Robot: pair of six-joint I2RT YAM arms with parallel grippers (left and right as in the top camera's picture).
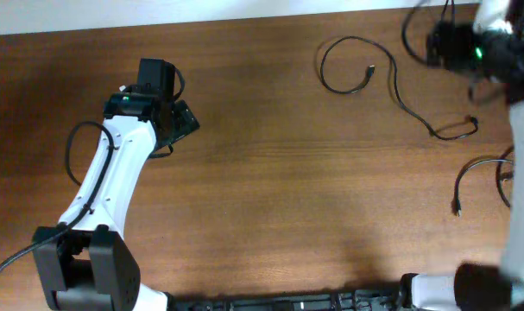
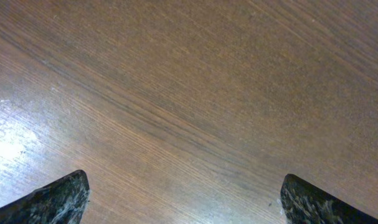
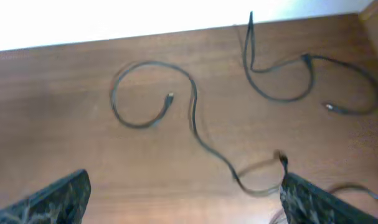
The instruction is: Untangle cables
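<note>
Several thin black cables lie at the right of the table. One cable point(image 1: 391, 86) point(image 3: 195, 118) curls into a loop with a small plug inside it, then snakes to a folded end point(image 1: 458, 130) point(image 3: 263, 177). A second cable point(image 3: 282, 84) bends further back, and another cable point(image 1: 462, 183) lies nearer the front. My right gripper point(image 1: 438, 43) point(image 3: 185, 205) hovers open above them. The folded end sits just inside its right finger point(image 3: 319, 202), ungripped. My left gripper point(image 1: 182, 121) point(image 2: 185, 208) is open over bare wood, far from the cables.
The wooden table point(image 1: 287, 190) stretches wide between the two arms. Its far edge meets a white wall point(image 3: 114, 22). The left arm's own thicker black wire point(image 1: 72, 147) arcs beside it. The right arm point(image 1: 520, 173) runs along the table's right side.
</note>
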